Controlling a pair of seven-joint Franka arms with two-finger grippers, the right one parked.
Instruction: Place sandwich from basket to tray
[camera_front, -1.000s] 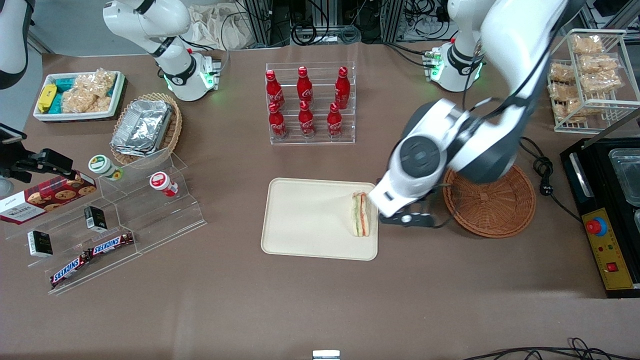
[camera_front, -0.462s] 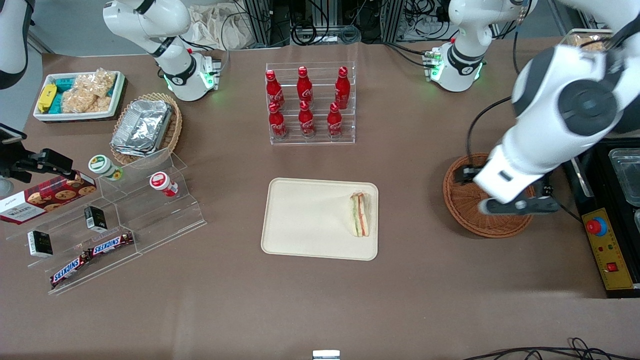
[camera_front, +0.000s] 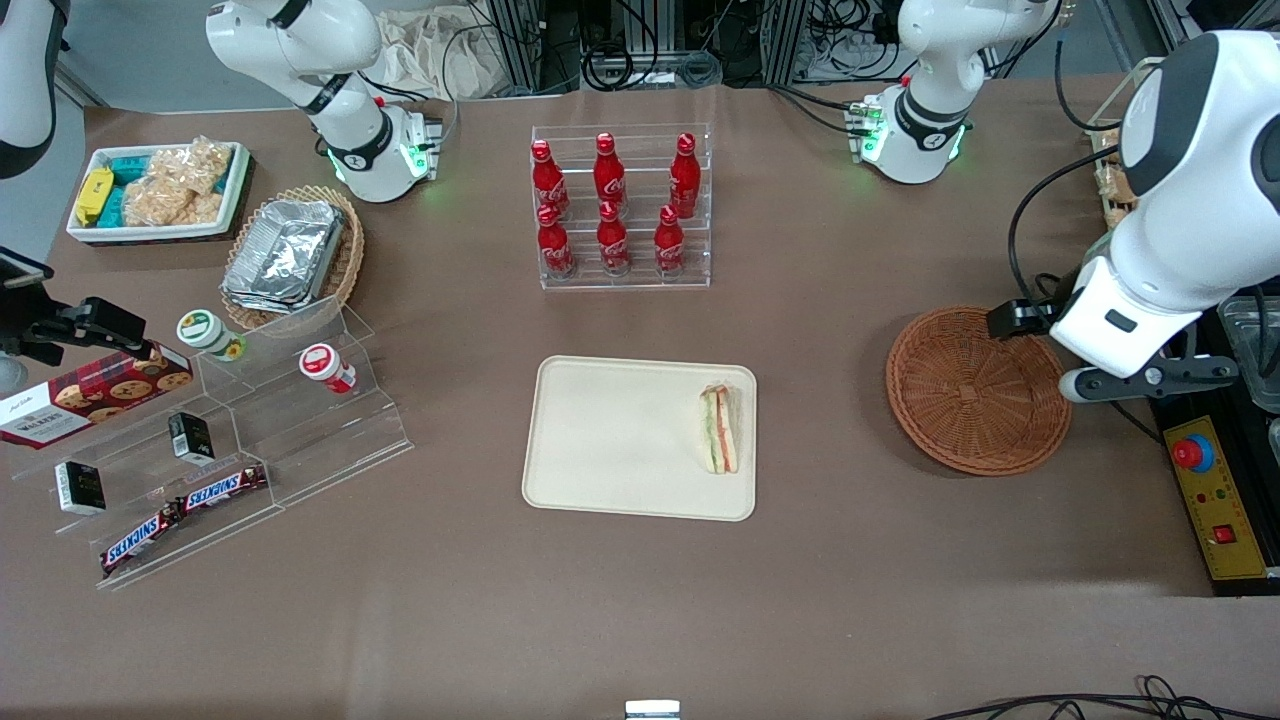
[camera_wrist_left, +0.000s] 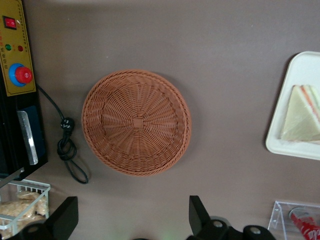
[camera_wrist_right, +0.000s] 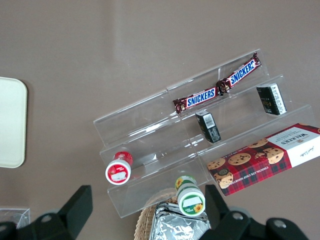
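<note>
The sandwich (camera_front: 720, 430) lies on the cream tray (camera_front: 620, 440), at the tray's edge nearest the basket; it also shows in the left wrist view (camera_wrist_left: 301, 114) on the tray (camera_wrist_left: 305, 67). The reddish-brown wicker basket (camera_front: 978, 390) holds nothing, and its bare weave shows in the left wrist view (camera_wrist_left: 136, 129). My left gripper (camera_front: 1150, 378) is open and holds nothing (camera_wrist_left: 132, 220). It hangs high above the table, beside the basket on the working arm's end, well apart from the sandwich.
A yellow control box with a red button (camera_front: 1195, 455) and a black cable (camera_front: 1090, 350) lie beside the basket under the arm. A wire rack of bagged snacks (camera_front: 1180, 150) stands farther from the camera. A rack of red bottles (camera_front: 620, 205) stands farther than the tray.
My left gripper has moved from the tray's edge by the sandwich, over the basket, toward the working arm's end and higher. The sandwich stays on the tray.
</note>
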